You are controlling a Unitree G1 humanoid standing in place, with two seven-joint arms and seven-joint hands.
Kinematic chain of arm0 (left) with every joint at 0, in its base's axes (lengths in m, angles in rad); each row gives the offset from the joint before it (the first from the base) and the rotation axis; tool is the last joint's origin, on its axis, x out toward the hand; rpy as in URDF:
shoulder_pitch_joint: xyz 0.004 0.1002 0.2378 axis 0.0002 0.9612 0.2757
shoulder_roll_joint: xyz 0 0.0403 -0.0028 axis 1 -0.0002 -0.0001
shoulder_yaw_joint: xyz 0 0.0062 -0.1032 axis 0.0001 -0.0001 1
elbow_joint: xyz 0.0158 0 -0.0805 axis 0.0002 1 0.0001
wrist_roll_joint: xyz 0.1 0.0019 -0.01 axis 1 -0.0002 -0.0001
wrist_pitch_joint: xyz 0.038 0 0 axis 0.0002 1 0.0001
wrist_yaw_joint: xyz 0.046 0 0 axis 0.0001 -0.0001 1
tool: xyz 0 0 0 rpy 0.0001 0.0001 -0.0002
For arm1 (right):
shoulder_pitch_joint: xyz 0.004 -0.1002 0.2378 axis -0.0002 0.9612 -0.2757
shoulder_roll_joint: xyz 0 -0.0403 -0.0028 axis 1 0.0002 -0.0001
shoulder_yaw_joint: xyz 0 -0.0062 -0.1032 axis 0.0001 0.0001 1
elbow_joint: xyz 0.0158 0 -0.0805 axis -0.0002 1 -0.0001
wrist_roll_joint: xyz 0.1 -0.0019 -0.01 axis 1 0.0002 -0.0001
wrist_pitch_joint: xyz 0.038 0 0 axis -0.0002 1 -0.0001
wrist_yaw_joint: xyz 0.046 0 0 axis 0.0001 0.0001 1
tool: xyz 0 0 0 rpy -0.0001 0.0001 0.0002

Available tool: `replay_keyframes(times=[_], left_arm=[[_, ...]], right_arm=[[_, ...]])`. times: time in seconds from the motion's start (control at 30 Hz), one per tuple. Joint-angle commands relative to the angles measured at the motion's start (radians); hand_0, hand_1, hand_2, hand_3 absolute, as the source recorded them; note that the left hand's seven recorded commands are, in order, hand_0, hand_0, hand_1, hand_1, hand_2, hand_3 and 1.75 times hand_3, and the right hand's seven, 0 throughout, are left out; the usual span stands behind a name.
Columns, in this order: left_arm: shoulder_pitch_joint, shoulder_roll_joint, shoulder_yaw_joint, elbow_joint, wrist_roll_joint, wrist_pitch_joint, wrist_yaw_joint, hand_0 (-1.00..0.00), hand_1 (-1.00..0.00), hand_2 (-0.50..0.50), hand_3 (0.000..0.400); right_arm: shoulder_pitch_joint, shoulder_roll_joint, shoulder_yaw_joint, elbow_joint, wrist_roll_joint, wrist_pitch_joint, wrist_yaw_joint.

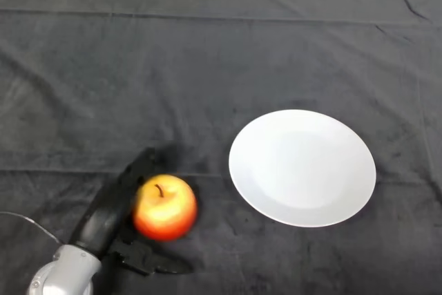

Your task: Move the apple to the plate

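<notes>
A red and yellow apple (164, 207) sits at the lower left of the dark cloth, stem up. My left hand (110, 213) comes in from the lower left and is wrapped round the apple: fingers run along its far left side and the thumb (155, 262) lies under its near side. A white round plate (302, 167) lies to the right of the apple, apart from it, with nothing on it.
The table is covered by a dark creased cloth (207, 67). Its far edge runs along the top of the view.
</notes>
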Motion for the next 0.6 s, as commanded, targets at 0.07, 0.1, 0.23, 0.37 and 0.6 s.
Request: replay_keyframes(times=[0.07, 0.1, 0.23, 0.37, 0.6], left_arm=[[-0.008, 0.043, -0.014, -0.073, 0.012, 0.041, 0.005, -1.00, -1.00, 0.00, 0.400], [-0.011, 0.044, -0.011, -0.087, 0.012, 0.051, 0.007, -1.00, -1.00, 0.00, 0.400], [-0.024, 0.040, -0.006, -0.161, 0.017, 0.105, 0.020, -1.00, -1.00, 0.00, 0.400], [-0.054, 0.019, -0.021, -0.219, 0.034, 0.158, 0.044, -1.00, -1.00, 0.00, 0.400], [-0.149, -0.028, -0.081, -0.185, 0.055, 0.180, 0.095, -1.00, -1.00, 0.00, 0.400]], right_arm=[[0.006, -0.019, 0.0007, -0.033, -0.0071, 0.005, -0.0150], [0.006, -0.019, 0.0008, -0.033, -0.0071, 0.005, -0.0151], [0.007, -0.019, 0.0010, -0.034, -0.0071, 0.005, -0.0154], [0.007, -0.019, 0.0012, -0.035, -0.0070, 0.005, -0.0158], [0.007, -0.018, 0.0016, -0.035, -0.0070, 0.005, -0.0163]])
